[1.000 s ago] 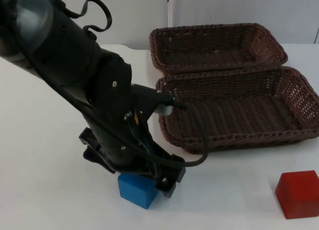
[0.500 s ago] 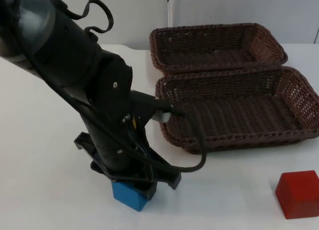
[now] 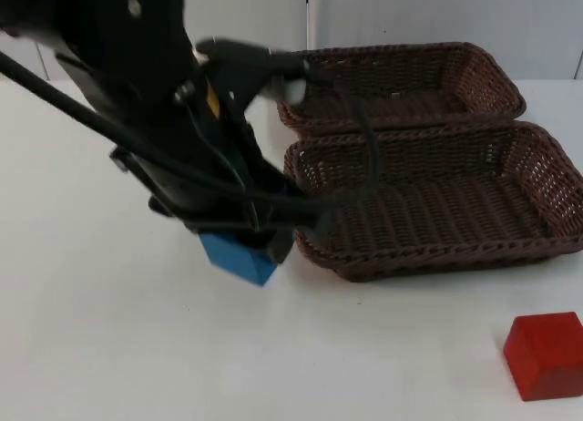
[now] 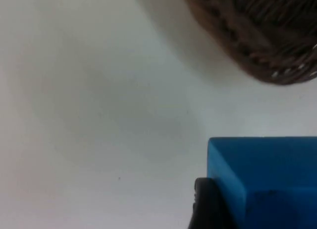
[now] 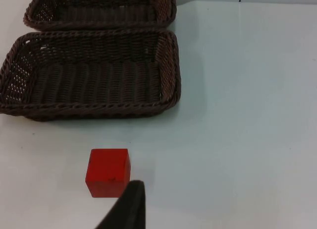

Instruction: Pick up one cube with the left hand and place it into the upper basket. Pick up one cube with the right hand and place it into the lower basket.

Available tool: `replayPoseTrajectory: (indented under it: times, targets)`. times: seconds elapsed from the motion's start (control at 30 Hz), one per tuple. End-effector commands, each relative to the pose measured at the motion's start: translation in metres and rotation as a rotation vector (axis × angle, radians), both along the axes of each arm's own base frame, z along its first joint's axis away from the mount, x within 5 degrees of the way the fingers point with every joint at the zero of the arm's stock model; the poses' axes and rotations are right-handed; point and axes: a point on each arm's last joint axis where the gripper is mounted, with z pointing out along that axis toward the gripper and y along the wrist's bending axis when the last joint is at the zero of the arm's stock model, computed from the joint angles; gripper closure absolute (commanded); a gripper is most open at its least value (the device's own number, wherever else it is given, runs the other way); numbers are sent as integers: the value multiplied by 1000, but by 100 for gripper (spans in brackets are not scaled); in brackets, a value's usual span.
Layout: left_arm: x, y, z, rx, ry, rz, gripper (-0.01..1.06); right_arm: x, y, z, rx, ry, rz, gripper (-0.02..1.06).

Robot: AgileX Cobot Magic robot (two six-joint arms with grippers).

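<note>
Two baskets are seen from the top: the upper basket (image 3: 401,79) far, the lower basket (image 3: 437,202) nearer. The left gripper (image 3: 241,243) is clamped on the blue cube (image 3: 239,257), lifted left of the lower basket. In the left wrist view the cube (image 4: 262,182) is held clear of the surface (image 4: 99,115); it should be carried high over the near rim. In the right wrist view the red cube (image 5: 108,172) rests near the waiting right gripper (image 5: 126,209), whose opening cannot be told.

Blue cube (image 3: 239,258) aloft beside empty brown baskets (image 3: 437,202); red cube (image 3: 546,355) on the table.
</note>
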Motion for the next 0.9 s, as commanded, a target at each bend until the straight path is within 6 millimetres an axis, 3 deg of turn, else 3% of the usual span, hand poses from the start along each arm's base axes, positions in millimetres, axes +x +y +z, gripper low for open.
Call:
replayPoseTrajectory:
  times: [0.0, 0.13, 0.87]
  targets:
    - [-3, 0, 13, -19, -34, -6, 105, 0, 0, 0, 1, -10, -4, -1]
    - [-4, 1, 23, -36, -65, -10, 105, 0, 0, 0, 1, -10, -4, -1]
    - [6, -7, 32, -94, -162, -55, 105, 0, 0, 0, 1, -10, -4, -1]
